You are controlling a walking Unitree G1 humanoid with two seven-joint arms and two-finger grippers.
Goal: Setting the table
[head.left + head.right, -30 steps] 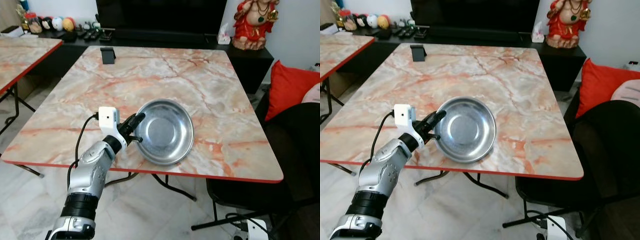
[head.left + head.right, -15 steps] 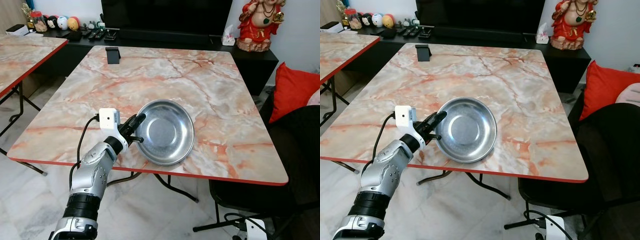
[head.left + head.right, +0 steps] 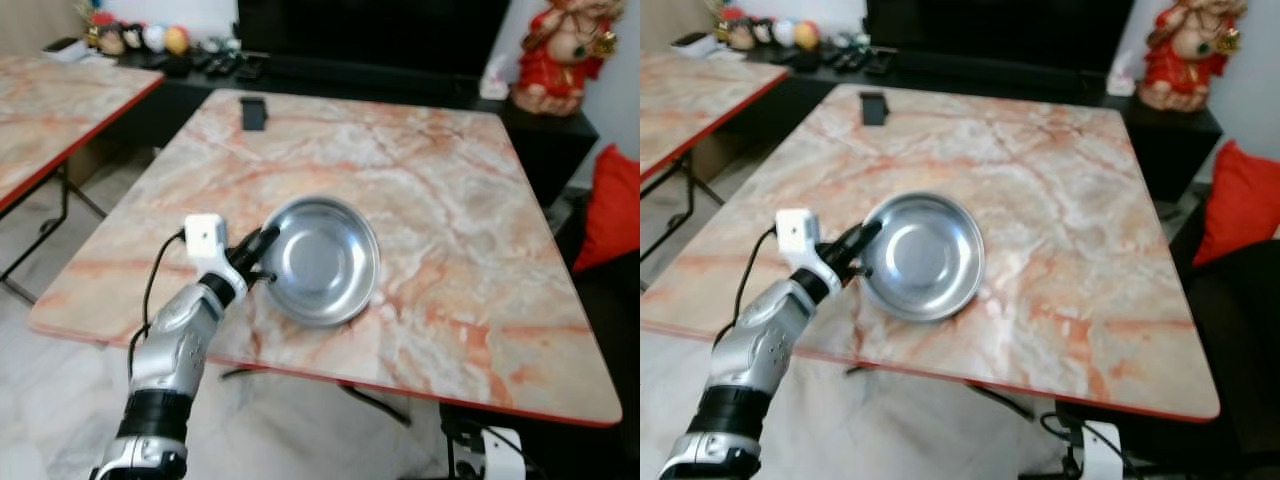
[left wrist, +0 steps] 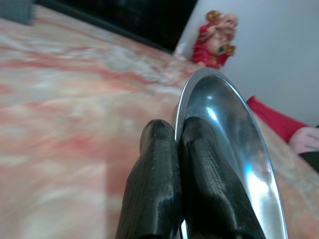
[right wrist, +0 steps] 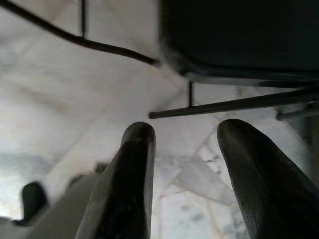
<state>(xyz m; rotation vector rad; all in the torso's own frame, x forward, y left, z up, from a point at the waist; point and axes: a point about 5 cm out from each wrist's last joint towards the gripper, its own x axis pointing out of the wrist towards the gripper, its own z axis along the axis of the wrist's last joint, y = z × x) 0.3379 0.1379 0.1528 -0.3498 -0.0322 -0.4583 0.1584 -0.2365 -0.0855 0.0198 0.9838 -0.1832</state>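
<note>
Our left gripper (image 3: pixel 257 254) is clamped on the rim of the steel bowl (image 3: pixel 322 260). The thin, smooth rim could slip out if we tilt it.

Shiny silver round metal bowl (image 3: pixel 322 259) gleaming on the pink-and-orange veined marble bench (image 3: pixel 430 190) with its red edge; black fingers (image 4: pixel 199 174), silver arm.

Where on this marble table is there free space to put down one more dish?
The marble table is bare between the steel bowl and the small black stand near the far edge, and across its whole right half. It is crowded only at the near left, where the left gripper pinches the bowl's rim.
</note>
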